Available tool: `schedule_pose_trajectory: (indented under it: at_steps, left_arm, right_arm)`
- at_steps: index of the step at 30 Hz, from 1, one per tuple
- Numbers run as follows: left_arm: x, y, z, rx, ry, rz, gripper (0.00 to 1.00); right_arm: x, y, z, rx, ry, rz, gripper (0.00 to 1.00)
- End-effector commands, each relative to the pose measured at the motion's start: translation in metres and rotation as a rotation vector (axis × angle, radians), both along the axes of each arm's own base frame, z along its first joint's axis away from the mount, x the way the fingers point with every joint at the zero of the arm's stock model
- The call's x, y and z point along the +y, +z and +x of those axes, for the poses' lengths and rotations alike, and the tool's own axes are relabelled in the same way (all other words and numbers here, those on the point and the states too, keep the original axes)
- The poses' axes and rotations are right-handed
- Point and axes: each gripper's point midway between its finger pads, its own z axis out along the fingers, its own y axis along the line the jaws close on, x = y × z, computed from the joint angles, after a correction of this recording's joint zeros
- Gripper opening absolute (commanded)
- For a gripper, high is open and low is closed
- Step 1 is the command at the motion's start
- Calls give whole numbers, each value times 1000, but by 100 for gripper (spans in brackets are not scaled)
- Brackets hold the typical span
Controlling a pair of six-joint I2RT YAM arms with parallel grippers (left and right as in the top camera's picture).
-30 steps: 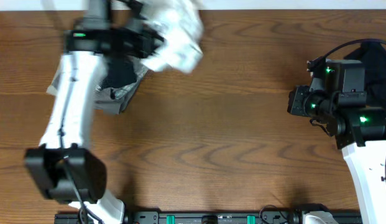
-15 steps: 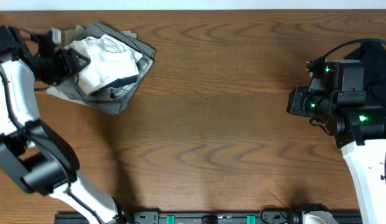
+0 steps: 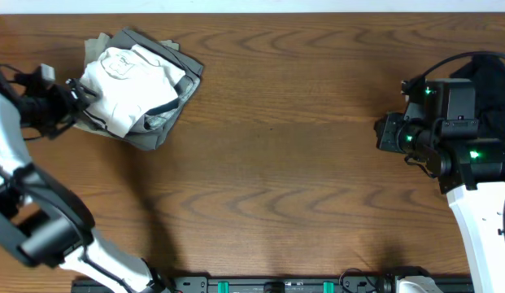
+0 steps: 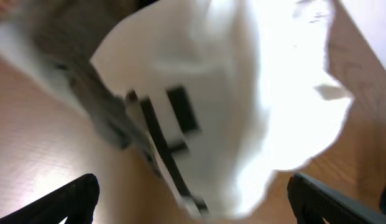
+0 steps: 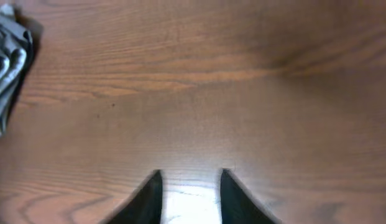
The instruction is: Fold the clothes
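Brown wooden table [image 3: 301,163] holds the white T-shirt [image 3: 130,77], bundled on a grey garment [image 3: 158,130] at the far left. The left gripper [image 3: 76,98] sits beside it, jaws wide apart and empty. The right gripper [image 5: 189,193] is a little open and empty too. This piece doesn't look done, so I think the next move is to grab it again.

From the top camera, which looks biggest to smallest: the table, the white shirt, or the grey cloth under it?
1. Table.
2. Grey cloth: its edges stick out past the shirt.
3. White shirt, bundled on top.
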Motion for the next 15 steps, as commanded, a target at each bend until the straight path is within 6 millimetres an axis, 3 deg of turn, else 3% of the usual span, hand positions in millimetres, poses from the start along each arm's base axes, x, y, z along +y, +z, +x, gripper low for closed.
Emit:
schedule_pose_trajectory:
  at_steps: [1, 4, 7, 10, 15]
  left_arm:
    - [-9, 62, -10, -102, 6, 113, 98]
    - [-41, 104, -18, -189, -56, 162, 98]
    - [-98, 139, -30, -293, -251, 242, 98]
    - [-154, 163, -50, -356, -418, 353, 98]
    - [-189, 182, -78, -342, -414, 600, 98]
  right_arm:
    - [-2, 5, 6, -34, 10, -12, 35]
    - [-1, 13, 17, -96, 38, -31, 39]
    - [0, 29, 32, -208, 118, -98, 42]
    - [1, 51, 43, -325, 173, -156, 58]
    - [10, 73, 40, -407, 205, -119, 76]
